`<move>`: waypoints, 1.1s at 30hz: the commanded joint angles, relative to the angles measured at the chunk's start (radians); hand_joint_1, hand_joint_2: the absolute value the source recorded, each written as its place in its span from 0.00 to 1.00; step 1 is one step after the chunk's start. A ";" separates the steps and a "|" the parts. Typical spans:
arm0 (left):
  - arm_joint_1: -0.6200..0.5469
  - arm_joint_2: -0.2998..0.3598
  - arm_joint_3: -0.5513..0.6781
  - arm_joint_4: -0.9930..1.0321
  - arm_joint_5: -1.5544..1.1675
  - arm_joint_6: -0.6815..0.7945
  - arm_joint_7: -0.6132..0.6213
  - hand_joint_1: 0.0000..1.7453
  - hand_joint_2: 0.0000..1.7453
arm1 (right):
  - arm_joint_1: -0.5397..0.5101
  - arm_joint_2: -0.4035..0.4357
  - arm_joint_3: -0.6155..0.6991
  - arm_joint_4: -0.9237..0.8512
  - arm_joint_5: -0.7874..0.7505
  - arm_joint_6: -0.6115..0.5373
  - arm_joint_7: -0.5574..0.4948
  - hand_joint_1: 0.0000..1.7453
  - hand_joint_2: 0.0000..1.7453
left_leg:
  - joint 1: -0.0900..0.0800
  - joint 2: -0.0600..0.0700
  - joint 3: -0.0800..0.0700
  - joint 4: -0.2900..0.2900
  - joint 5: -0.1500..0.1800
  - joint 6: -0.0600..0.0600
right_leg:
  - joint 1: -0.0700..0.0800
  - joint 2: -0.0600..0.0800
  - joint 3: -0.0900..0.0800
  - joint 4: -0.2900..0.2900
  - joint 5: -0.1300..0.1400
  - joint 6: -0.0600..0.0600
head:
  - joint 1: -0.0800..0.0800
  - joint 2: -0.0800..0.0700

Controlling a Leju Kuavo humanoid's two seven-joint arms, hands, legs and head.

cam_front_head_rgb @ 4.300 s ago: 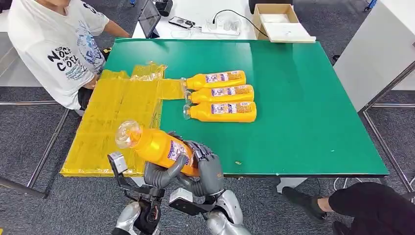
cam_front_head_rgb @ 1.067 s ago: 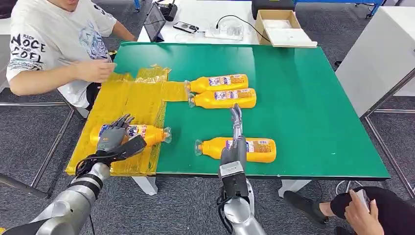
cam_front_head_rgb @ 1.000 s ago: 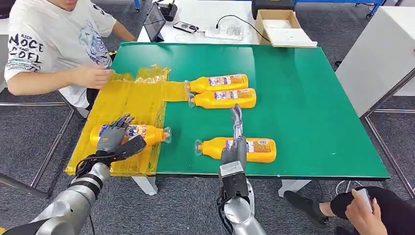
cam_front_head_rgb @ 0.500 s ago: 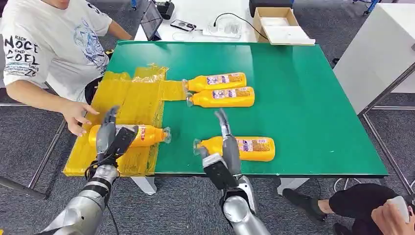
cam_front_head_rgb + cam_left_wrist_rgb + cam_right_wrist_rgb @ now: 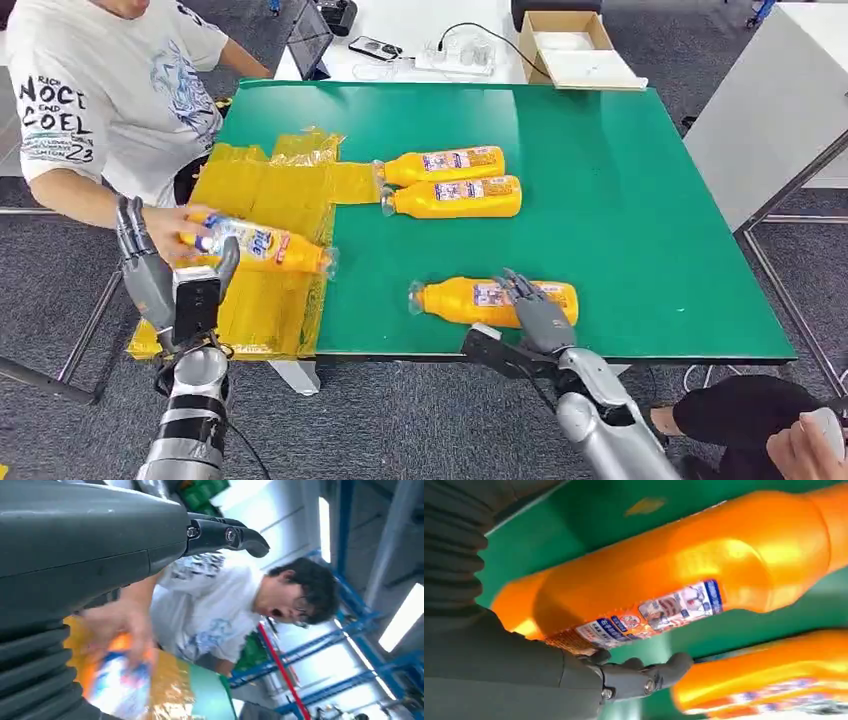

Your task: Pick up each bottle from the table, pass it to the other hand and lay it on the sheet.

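- At your far left, the left hand (image 5: 150,270) stands raised beside the yellow sheet (image 5: 265,205), fingers spread wide, holding nothing.
- Just beside it, a person's hand (image 5: 170,228) grips an orange bottle (image 5: 262,245) above the sheet.
- Two more bottles (image 5: 445,182) lie side by side mid-desk (image 5: 620,200).
- Your right hand (image 5: 535,308) rests on the near bottle (image 5: 485,300) at the desk's front edge; it is not gripping it.

An orange bottle (image 5: 664,575) with a printed label (image 5: 649,612) lies on the green desk (image 5: 574,525), right against the right hand (image 5: 514,675). The dark fingers (image 5: 651,672) curl along its labelled side. Just beyond the fingertips lies a second orange bottle (image 5: 769,675).
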 commanded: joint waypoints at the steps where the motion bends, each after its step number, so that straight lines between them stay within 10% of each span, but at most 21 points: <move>1: 0.009 -0.022 -0.053 -0.030 -0.006 -0.002 0.003 0.00 1.00 | -0.007 -0.108 -0.014 -0.023 -0.003 0.021 0.006 0.00 1.00 | 0.000 0.002 0.004 0.001 -0.002 0.000 | 0.001 0.000 0.004 0.000 -0.002 -0.003 | 0.000 0.000; 33: -0.059 -0.006 -0.155 0.194 0.005 -0.002 0.003 0.00 1.00 | -0.160 -0.069 -0.022 0.320 0.015 0.076 0.046 0.00 1.00 | 0.001 0.002 0.001 -0.001 -0.001 0.000 | 0.002 0.000 0.000 -0.001 -0.001 -0.002 | 0.000 0.000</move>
